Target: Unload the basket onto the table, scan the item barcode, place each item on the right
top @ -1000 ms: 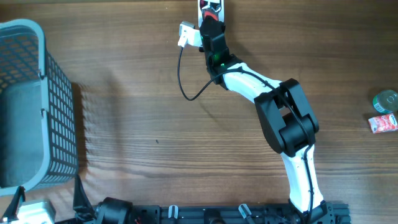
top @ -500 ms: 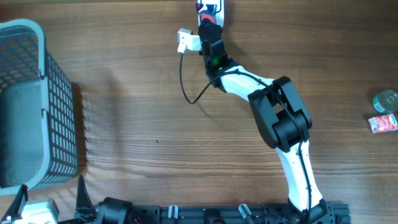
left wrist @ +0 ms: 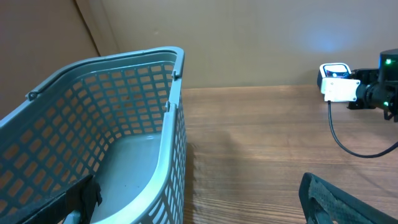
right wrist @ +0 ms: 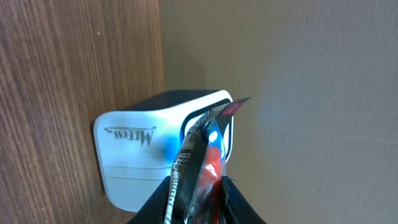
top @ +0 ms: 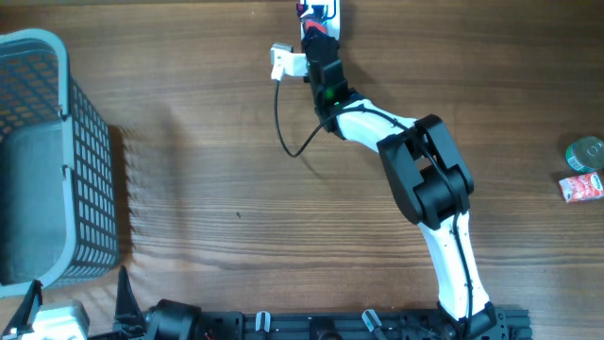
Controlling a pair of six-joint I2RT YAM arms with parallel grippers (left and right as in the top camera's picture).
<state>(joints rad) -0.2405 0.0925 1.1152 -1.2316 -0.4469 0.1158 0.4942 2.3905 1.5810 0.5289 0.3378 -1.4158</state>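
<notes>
The right gripper [right wrist: 196, 198] — clamped on the packet [right wrist: 200, 155] — holds it edge-on just before the scanner [right wrist: 134, 155], mid-frame.

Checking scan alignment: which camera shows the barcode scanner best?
Right wrist: the scanner is close and large, its lit window just behind the packet pinched in the right gripper. Overhead shows only a sliver of it past the arm; left wrist shows it small and distant.

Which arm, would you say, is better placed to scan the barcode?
Right: the right gripper is shut on the red foil packet at the white scanner; the left gripper sits open by the grey plastic basket.
</notes>
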